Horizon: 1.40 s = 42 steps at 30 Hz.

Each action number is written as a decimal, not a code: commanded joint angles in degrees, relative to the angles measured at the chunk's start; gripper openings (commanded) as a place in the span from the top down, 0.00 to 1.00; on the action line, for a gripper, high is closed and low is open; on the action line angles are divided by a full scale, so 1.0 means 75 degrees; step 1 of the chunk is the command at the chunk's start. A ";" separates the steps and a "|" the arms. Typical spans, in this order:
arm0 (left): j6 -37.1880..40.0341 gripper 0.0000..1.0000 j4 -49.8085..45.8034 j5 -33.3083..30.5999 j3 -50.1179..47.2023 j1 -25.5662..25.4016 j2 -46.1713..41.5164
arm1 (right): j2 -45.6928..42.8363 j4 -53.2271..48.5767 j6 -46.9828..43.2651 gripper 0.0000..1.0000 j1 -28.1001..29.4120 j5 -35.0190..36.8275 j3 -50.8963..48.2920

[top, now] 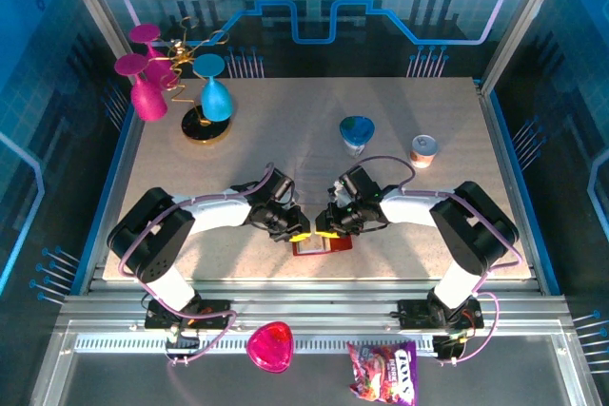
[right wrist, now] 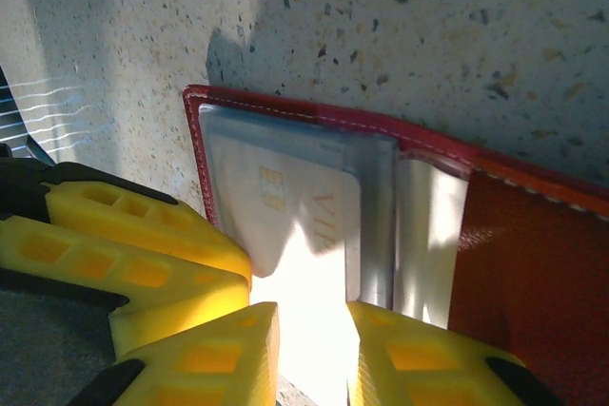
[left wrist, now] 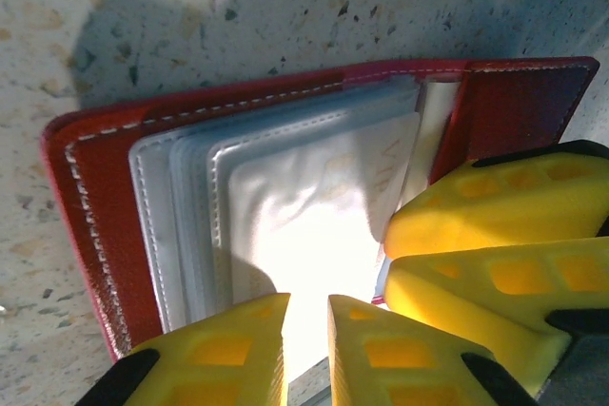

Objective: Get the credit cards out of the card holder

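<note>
- Two arms fold in from their bases with elbows out. Their forearms meet over the near middle of the table (top: 285, 130), where the left pincer (top: 298, 233) and right pincer (top: 330, 225) tip downward, nearly nose to nose.
- The card holder (top: 322, 247) lies open and flat directly beneath both pincers.
- The left pincer's fingers stand close, leaving a narrow gap. The glare-white edge of the clear pockets (left wrist: 181, 225) runs into that gap, but it cannot be told whether they are squeezed.
- The right pincer has a slightly wider gap. The pale card (right wrist: 285, 206) sits in the front pocket just ahead of its fingertips, and a grip on it cannot be told.
- The pale card carries raised characters, too washed out to read surely.
- A snack bag (top: 383, 373) lies beyond the table's near edge, its white lettering too small to read.
- The wrist views add the holder's white stitching and the stacked pockets.
</note>
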 commanded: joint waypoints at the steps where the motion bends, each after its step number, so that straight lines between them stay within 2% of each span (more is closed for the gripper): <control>1: 0.0102 0.83 -0.0208 -0.0067 -0.0026 -0.0045 0.0087 | 0.0126 -0.0148 -0.0043 0.75 0.0100 -0.0047 0.0135; 13: 0.0100 0.83 -0.0242 -0.0052 0.0007 -0.0048 0.0076 | 0.0019 -0.0885 -0.0427 0.73 0.0112 0.0424 0.0340; 42: 0.0127 0.82 -0.0612 -0.0021 0.0279 -0.0053 -0.0350 | -0.0402 -0.1174 -0.0481 0.73 0.0053 0.0568 0.0484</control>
